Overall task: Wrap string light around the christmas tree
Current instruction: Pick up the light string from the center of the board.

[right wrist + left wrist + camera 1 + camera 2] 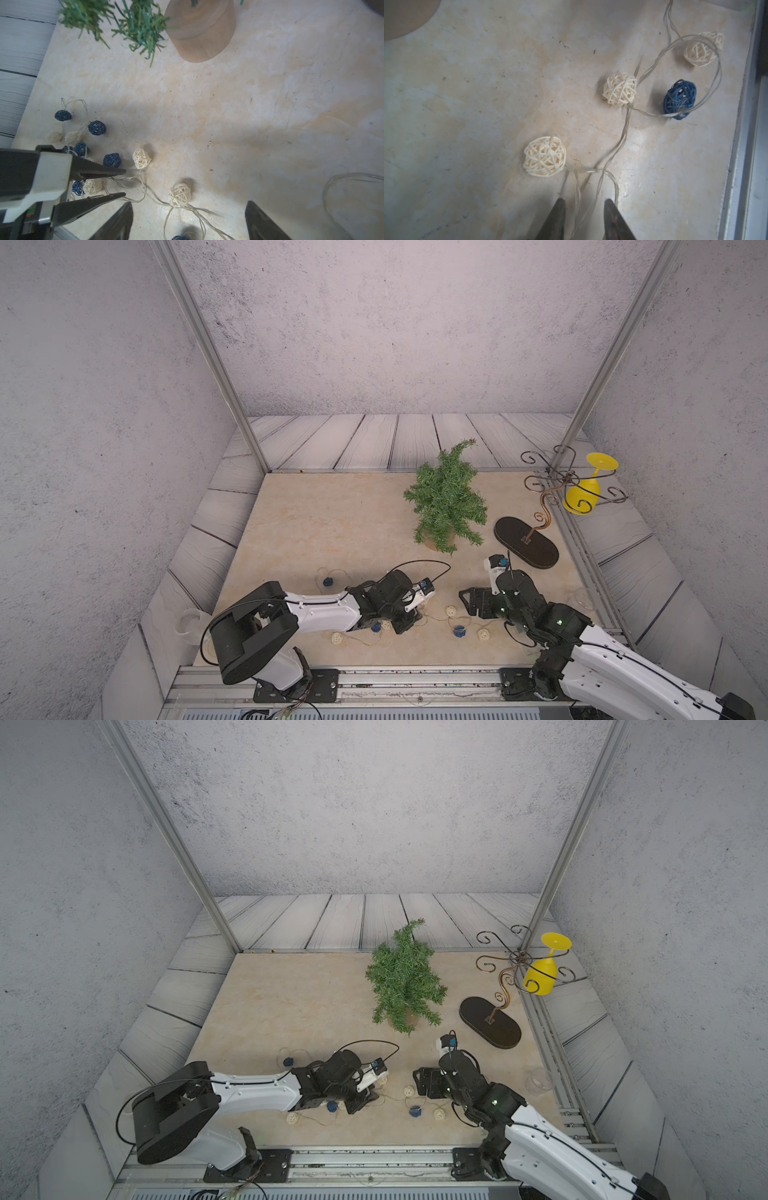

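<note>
Left tool [585, 201]: jaws apart, straddling string light [544, 159] wire on tabletop [311, 522], not pinched. Right tool [189, 204] open above it. Tree [446, 497] bare, well apart. Step: pickup. Next: pinch wire, lift, carry to tree.

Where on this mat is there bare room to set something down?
Biggest bare patch: far left of the mat, between the christmas tree and the plank border. Crowded: the near strip strewn with the string light, and around the wire stand.
</note>
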Controlling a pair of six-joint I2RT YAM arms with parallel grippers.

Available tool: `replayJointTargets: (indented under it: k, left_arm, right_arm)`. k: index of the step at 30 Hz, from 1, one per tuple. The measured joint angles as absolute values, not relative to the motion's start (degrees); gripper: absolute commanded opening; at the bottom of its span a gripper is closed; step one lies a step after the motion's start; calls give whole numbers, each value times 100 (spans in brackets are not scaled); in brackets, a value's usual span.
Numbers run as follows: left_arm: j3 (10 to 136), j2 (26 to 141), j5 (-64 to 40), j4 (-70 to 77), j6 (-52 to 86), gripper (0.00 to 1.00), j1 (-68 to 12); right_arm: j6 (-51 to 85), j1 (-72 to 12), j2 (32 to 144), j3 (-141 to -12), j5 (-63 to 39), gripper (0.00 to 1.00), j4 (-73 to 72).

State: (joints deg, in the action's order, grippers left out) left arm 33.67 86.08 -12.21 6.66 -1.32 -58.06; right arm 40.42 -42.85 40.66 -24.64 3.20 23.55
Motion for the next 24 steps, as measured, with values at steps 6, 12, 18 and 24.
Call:
replayJointTargets:
  k: [6,12,18,24]
  left_arm:
    - [3472,8882,-937,596,-193,0,-5830]
    - [3437,8040,-145,578,-80,0,-5830]
    - [3424,6643,622,602,-16,0,-5784]
    - [3583,6230,849,370,-32,0,-5736]
  right_arm:
    - [4036,-4285,4032,-2425,329,82,2244]
    - [3879,-4285,3977,-2217,336,83,1577]
    - [3199,-4285,4270,-1802,263,80,152]
    - [2495,-4285,4600,-1470,56,80,-1076]
